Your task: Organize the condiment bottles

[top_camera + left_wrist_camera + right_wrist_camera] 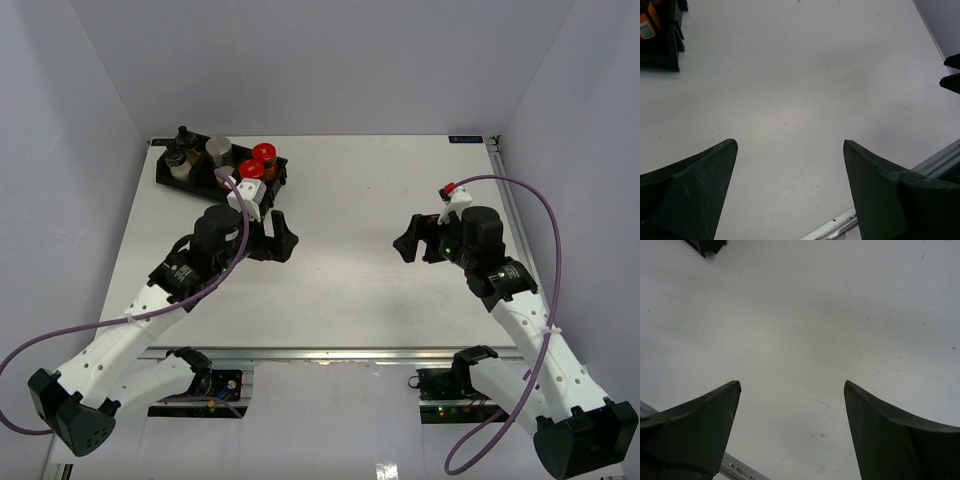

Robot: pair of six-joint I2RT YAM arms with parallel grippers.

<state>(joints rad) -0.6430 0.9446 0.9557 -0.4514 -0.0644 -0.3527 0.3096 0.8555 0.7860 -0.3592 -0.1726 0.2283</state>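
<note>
At the far left corner of the bench [370, 290] a black tray [190, 183] holds at least five bottles: two with black tops at the left end, a jar with a silver lid [218, 152] beside them, then two brown jars with red lids [263, 154], one a little nearer than the other and partly hidden behind the left wrist; which slot each sits in I cannot tell. Just on the near side of the tray the left arm reaches forward with its wrist turned inward, so the left pincer [286, 238] points toward the middle of the bench; its wrist view shows the fingers spread wide with only bare bench between them, so it is released and carries nothing. Across the open middle the right pincer [404, 243] faces it, well apart, likewise spread and empty; the right arm is bent in a mirror pose. Judging by this, the sorting looks done or nearly so; the next move probably calls for no more than a check that each bottle stands upright, then taking both arms back clear of the tray.
</note>
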